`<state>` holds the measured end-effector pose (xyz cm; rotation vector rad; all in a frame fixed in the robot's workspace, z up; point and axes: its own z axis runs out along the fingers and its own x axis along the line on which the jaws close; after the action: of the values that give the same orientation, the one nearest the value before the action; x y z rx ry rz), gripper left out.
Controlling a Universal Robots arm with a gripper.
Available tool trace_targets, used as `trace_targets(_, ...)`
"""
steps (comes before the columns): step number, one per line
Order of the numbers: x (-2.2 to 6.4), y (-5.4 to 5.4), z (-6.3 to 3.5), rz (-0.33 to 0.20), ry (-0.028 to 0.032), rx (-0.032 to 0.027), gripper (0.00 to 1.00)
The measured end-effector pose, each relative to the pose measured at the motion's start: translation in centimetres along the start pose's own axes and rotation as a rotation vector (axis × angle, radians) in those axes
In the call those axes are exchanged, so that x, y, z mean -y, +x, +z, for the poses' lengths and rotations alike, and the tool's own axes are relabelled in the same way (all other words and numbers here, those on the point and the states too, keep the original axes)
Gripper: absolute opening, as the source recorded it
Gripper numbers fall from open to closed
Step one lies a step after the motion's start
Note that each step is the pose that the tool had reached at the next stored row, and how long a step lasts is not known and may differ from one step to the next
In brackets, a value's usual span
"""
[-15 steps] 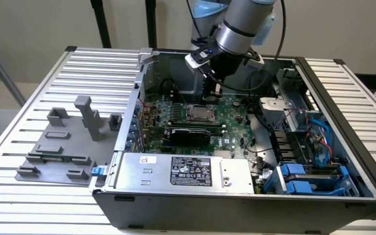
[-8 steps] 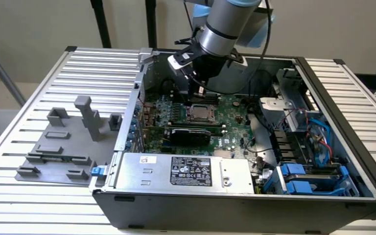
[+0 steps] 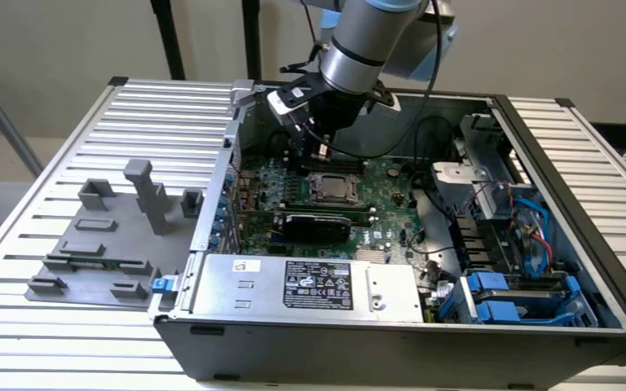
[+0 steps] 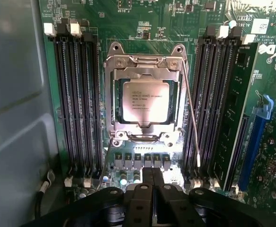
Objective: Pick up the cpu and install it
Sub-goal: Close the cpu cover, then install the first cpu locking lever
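Seating looks like the step in hand.

Exterior view: the claw (image 3: pixel 319 151) hangs inside the computer case (image 3: pixel 400 350). The cpu (image 3: pixel 335 186) is close at its 4 o'clock, on the motherboard (image 3: pixel 394 175).

Wrist view: the fingers (image 4: pixel 142 189) are pressed together on nothing, apart from the cpu. The cpu lies in its socket beneath the metal frame (image 4: pixel 147 64). The lever wire (image 4: pixel 191 118) beside it looks unlatched, so I judge any further move calls for care around that wire.

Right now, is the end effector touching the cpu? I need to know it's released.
Apart. The wrist view shows the cpu lying in its socket with its whole top bare; the end effector stops short of it.
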<state>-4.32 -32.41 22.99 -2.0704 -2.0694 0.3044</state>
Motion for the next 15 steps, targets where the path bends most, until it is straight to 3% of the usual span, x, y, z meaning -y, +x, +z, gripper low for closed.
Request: trace_targets(15,0.23,-0.01,0.09,0.002,0.0001,-0.0007,0.11)
